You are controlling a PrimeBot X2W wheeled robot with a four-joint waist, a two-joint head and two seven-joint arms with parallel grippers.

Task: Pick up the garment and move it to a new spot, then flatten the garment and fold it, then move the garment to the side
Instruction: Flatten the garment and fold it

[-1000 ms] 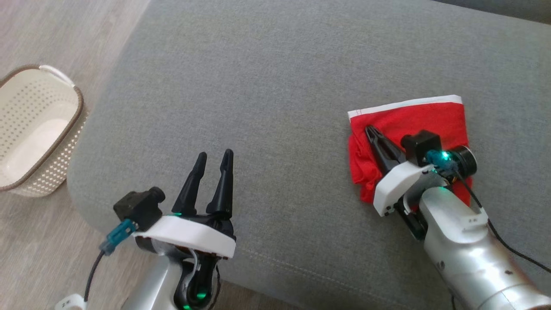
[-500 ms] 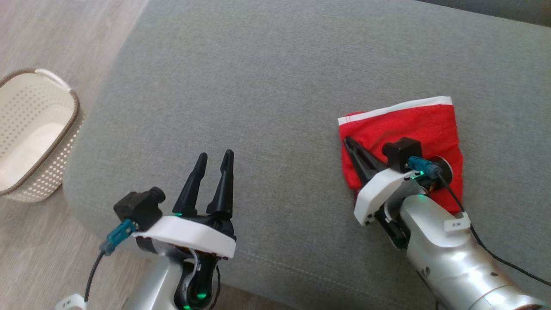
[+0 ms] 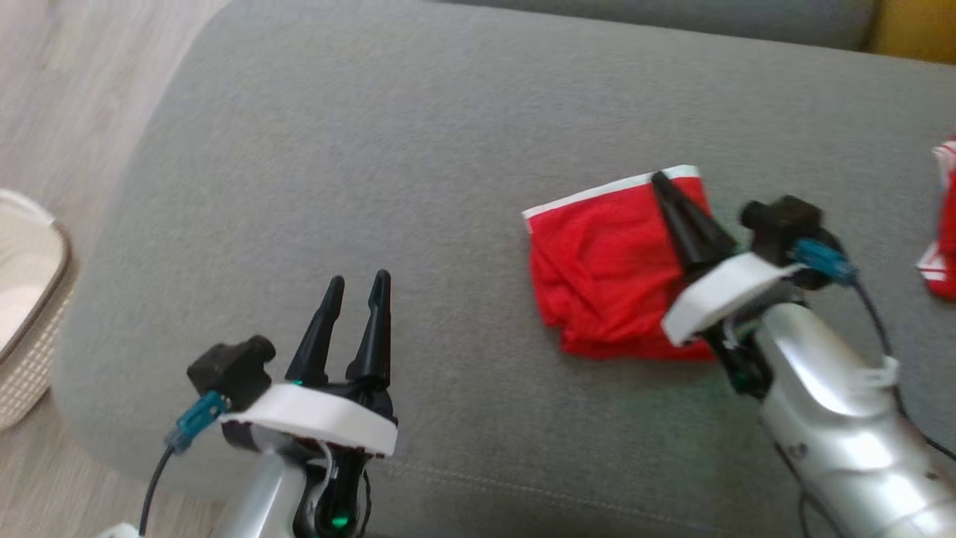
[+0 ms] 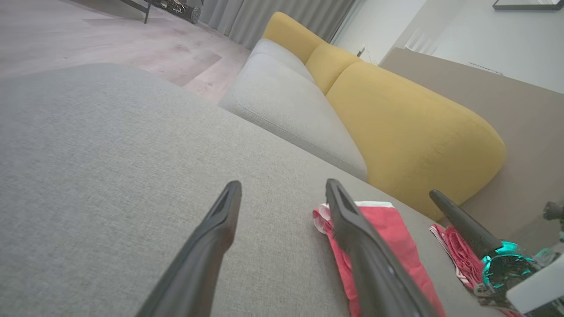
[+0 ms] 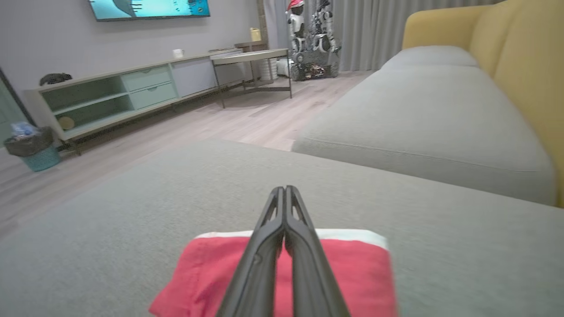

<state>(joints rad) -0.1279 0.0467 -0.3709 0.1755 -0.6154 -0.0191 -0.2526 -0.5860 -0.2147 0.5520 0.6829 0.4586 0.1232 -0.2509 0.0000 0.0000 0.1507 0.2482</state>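
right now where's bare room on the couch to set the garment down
Bare cushion lies between the left gripper and the far edge, left of the garment. Crowded at right: right gripper and a second red cloth.

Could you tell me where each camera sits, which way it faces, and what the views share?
Head view: on the head, looking down at the grey fabric cushion; left gripper lower left, right gripper over the folded red cloth garment.
Left wrist view: from that wrist, along its open fingers, across the cushion toward the yellow backrest.
Right wrist view: along its shut fingers, over the garment toward the room.
Shared: garment, cushion.
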